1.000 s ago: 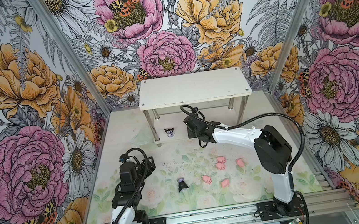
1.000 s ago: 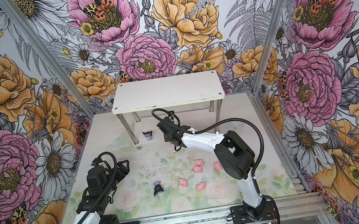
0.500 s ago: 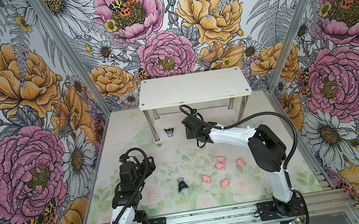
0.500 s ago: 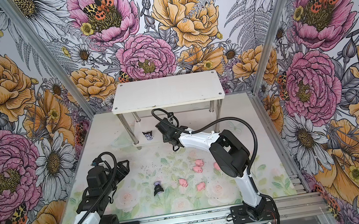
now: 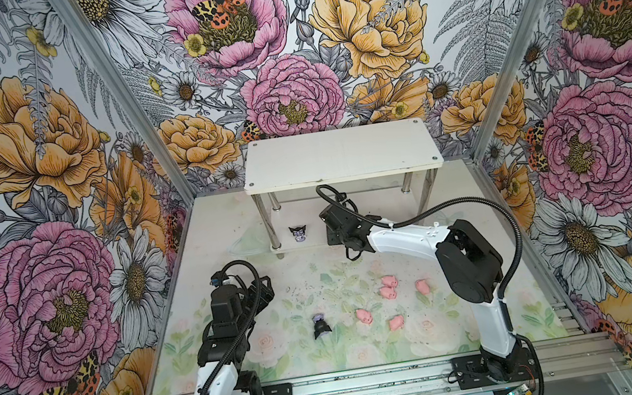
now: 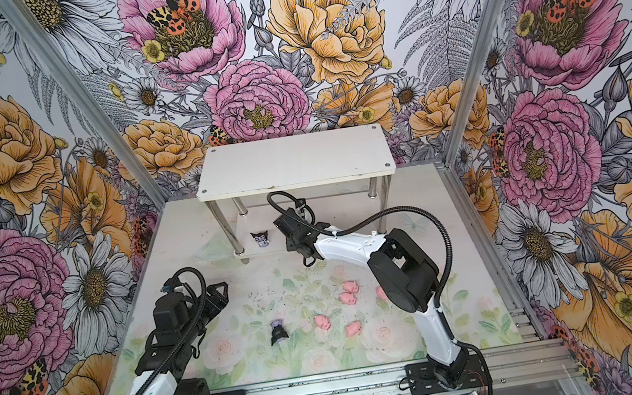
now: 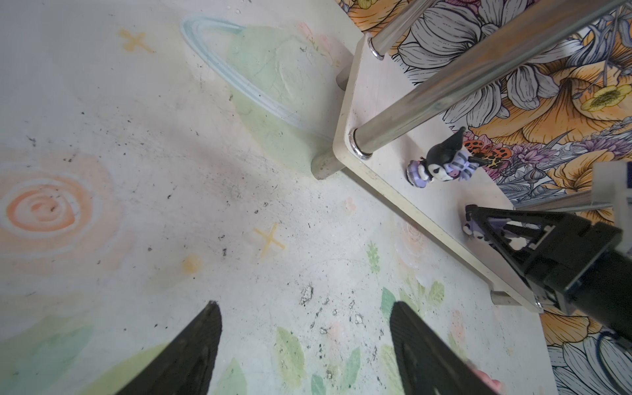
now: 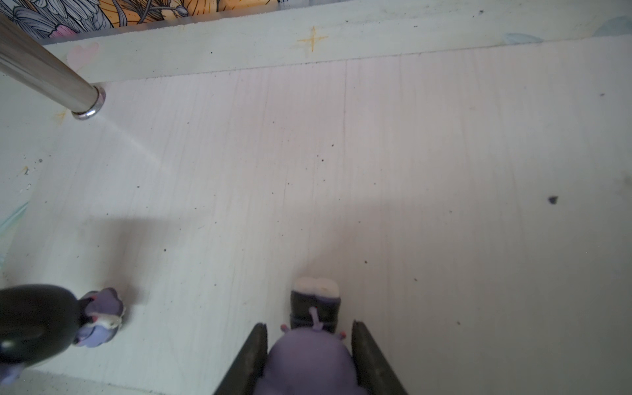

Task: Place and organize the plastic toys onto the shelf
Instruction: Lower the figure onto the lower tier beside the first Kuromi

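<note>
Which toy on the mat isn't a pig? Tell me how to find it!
Look at the flowery mat in front of the white shelf. Five pink pigs are scattered there, and left of them, apart, lies one small toy. It is the only black-and-lavender one on the mat.

Shelf at back middle of surface. On its lower tier, just right of front left post: first eared figure. Right of it, over same tier: second eared figure, between my right jaws. Before shelf, on surface: third eared figure; five pigs clustered to its right, two rearmost touching. My left jaws over left part of surface, well apart from all toys.
</note>
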`<state>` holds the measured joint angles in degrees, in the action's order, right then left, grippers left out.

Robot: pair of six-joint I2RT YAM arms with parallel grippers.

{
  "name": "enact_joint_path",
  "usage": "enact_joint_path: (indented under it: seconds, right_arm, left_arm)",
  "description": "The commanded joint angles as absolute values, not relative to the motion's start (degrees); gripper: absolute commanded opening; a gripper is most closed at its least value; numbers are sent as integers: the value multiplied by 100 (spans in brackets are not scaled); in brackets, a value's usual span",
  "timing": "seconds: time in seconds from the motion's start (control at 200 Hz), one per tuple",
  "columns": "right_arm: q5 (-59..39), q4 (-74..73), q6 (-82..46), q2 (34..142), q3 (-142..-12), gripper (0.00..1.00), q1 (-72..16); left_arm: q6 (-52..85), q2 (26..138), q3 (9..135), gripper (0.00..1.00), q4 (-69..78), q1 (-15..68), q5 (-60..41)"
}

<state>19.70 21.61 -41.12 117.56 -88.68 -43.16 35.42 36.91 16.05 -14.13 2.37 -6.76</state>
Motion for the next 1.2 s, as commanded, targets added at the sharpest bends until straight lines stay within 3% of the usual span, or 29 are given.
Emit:
enact_joint_path:
  seconds: [0.0, 0.66, 1.196]
  right_arm:
    - [1986, 2145, -4176, 11916, -9007, 35, -4312]
    - [1900, 2152, -4114, 11905, -9068, 64, -4315]
    - [1700, 2163, -4270, 11711, -9097, 72, -4446]
  left_arm:
    - [3432, 3680, 1575, 80, -1301, 191, -757]
    - [3427, 3653, 1565, 82, -1310, 184, -756]
    - [3417, 3630, 1558, 82, -1308, 187, -795]
